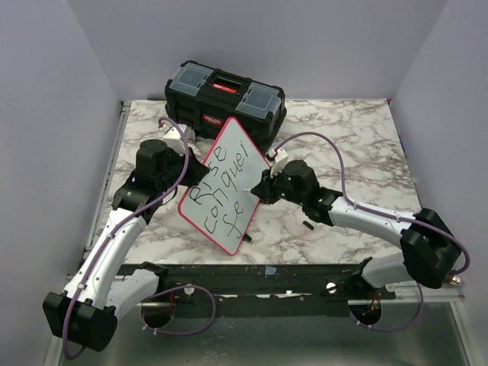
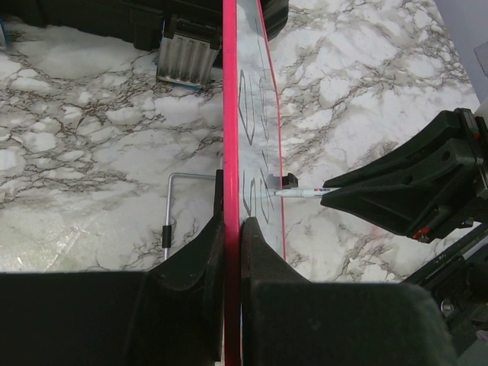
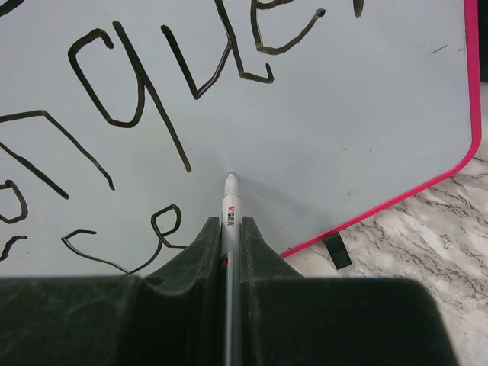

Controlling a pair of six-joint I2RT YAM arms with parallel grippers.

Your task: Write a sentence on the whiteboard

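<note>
Marble table (image 1: 343, 137), pink-rimmed whiteboard (image 1: 242, 200), scrawled black sentence (image 1: 226, 181).

A black toolbox (image 1: 226, 99) with red labels and clear lid compartments sits at the far edge of the marble table (image 1: 358, 145). A small black cap (image 1: 307, 226) lies nearer, right of centre.

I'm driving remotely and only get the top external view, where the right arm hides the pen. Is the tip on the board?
Observer: In the left wrist view the marker tip meets the whiteboard face, and no gap shows.
Operator: Where on the board?
Observer: In the right wrist view the right gripper points it at bare white, just right of the last letter of the sentence, under "conquer".
Operator: How is the board held?
Observer: The left gripper clamps the pink rim, one finger on each face.
</note>
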